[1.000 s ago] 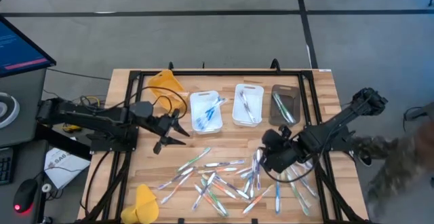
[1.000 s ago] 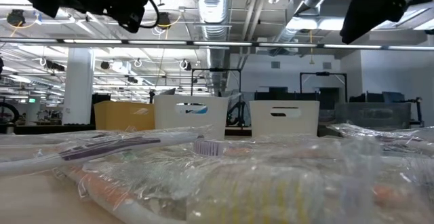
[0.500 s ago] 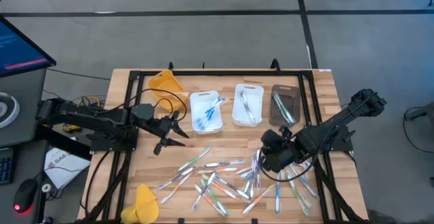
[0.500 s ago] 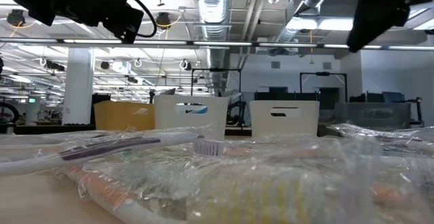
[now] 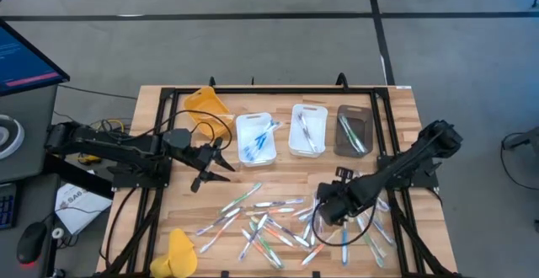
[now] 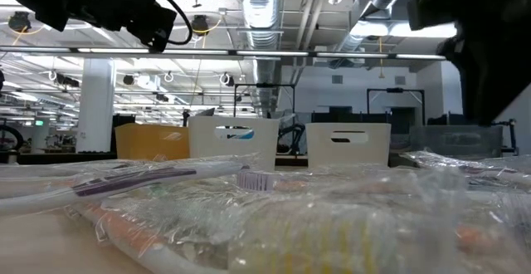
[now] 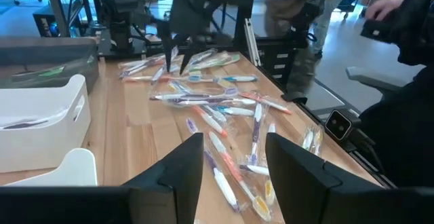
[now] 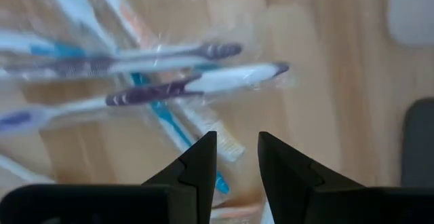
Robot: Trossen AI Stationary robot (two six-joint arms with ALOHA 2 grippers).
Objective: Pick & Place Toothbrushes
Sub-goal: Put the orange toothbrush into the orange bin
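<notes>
Several wrapped toothbrushes (image 5: 274, 221) lie scattered flat on the wooden table's near middle. In the left wrist view the same pile (image 7: 217, 105) shows. My right gripper (image 5: 323, 216) hangs open over the pile's right part, pointing steeply down. In its wrist view my right gripper (image 8: 237, 153) stands above two purple-accented toothbrushes (image 8: 193, 83) and a blue one (image 8: 161, 115), with nothing between its fingers. My left gripper (image 5: 221, 162) waits open at the table's left, clear of the pile; in its wrist view my left gripper (image 7: 234, 157) points level at it.
Along the far side stand two white trays (image 5: 255, 136) (image 5: 307, 130) and a dark tray (image 5: 354, 133), each with toothbrushes inside. Yellow pieces sit at the far left (image 5: 206, 103) and near left (image 5: 179, 253). A black frame (image 5: 164, 143) edges the table.
My right gripper has come down toward the toothbrush pile, shifting toward the table's near edge and a little to the left, and has rolled about its own axis. Its fingers keep the same gap. The toothbrushes lie as before.
</notes>
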